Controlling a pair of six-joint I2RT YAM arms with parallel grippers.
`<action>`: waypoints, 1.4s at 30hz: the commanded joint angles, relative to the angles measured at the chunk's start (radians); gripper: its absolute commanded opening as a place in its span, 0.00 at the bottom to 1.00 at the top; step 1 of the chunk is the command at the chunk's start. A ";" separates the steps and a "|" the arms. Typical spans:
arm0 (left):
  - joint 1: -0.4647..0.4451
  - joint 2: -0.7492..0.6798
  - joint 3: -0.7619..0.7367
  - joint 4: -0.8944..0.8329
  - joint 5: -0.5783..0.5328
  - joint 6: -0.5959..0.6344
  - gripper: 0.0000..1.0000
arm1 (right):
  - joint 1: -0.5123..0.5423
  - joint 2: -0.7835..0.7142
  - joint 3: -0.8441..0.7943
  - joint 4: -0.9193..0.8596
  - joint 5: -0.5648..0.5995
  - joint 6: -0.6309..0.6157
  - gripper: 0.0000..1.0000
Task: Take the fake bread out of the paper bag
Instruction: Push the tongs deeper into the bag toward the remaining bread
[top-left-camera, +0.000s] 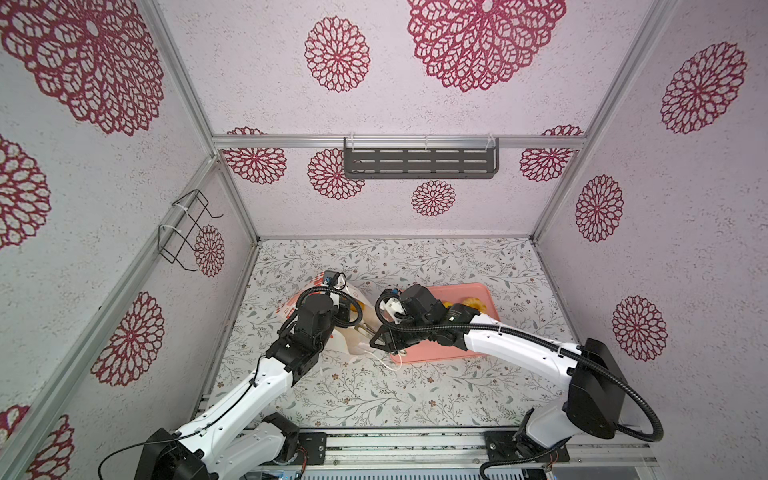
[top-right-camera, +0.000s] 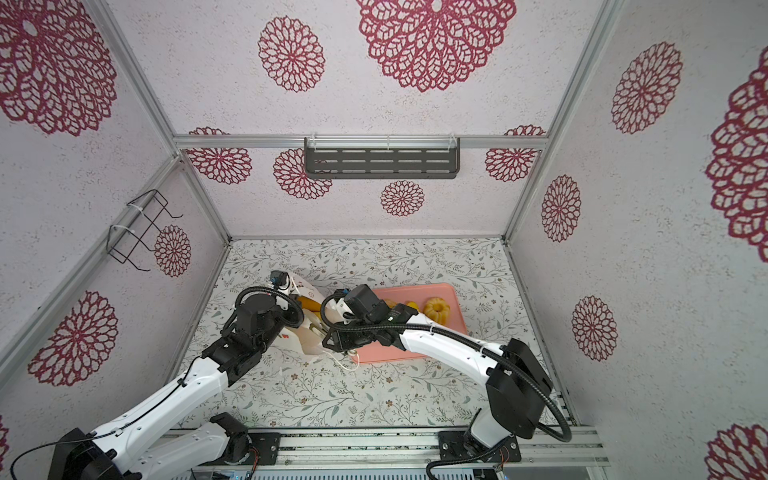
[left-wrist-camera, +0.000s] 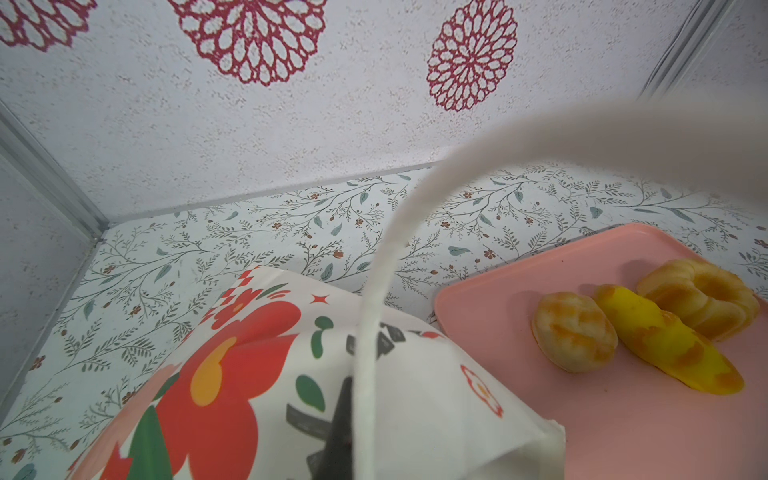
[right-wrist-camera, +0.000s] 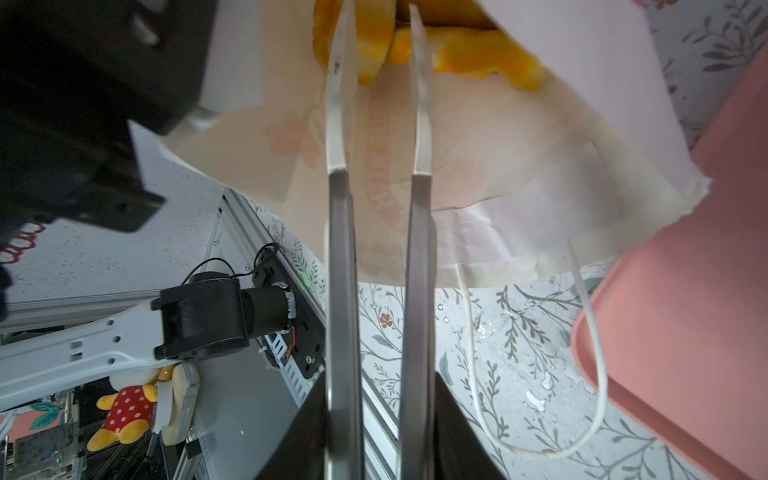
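Nearest, a loose white cord handle (right-wrist-camera: 598, 374) of the white paper bag with the red flower print (left-wrist-camera: 232, 374) trailed on the leaf-printed table (top-left-camera: 415, 395) under the right arm, by the near left corner of the flat pink plastic tray (left-wrist-camera: 498, 374). A backward pull could well have hooked it and dragged the bag along. A little farther, at the mouth of that bag, which lay on its side just left of the tray, the thin metal fingers (right-wrist-camera: 340, 104) ran close along the lower paper wall. A squeeze might have caught paper with the toy, or a glossy piece might have squirted from so slim a hold. Had the left hold slipped, the mouth would probably have sagged over the glossy golden-orange fake bread (right-wrist-camera: 478, 54) inside.

The right arm reached low from the near right towards the left, with the right gripper (right-wrist-camera: 379, 16) inside the mouth. Its fingers were a narrow gap apart with an orange piece between the tips; whether they pinched it could not be told. The left arm came from the near left and bent down over the bag, the left gripper (left-wrist-camera: 340, 399) clenched on its upper edge beside the other cord handle (left-wrist-camera: 374, 291). Farthest, a round roll (left-wrist-camera: 573, 336), a long yellow loaf (left-wrist-camera: 665, 353) and a ring bun (left-wrist-camera: 706, 295) lay on the tray
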 joint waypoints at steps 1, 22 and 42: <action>-0.012 0.008 0.026 0.025 0.007 -0.018 0.00 | -0.002 -0.057 0.026 -0.010 0.037 -0.006 0.35; -0.020 0.029 0.037 0.018 0.014 -0.015 0.00 | -0.045 0.030 0.065 -0.241 0.145 -0.120 0.40; -0.025 0.052 0.050 0.023 0.036 -0.006 0.00 | -0.064 0.170 0.154 -0.201 0.076 -0.173 0.40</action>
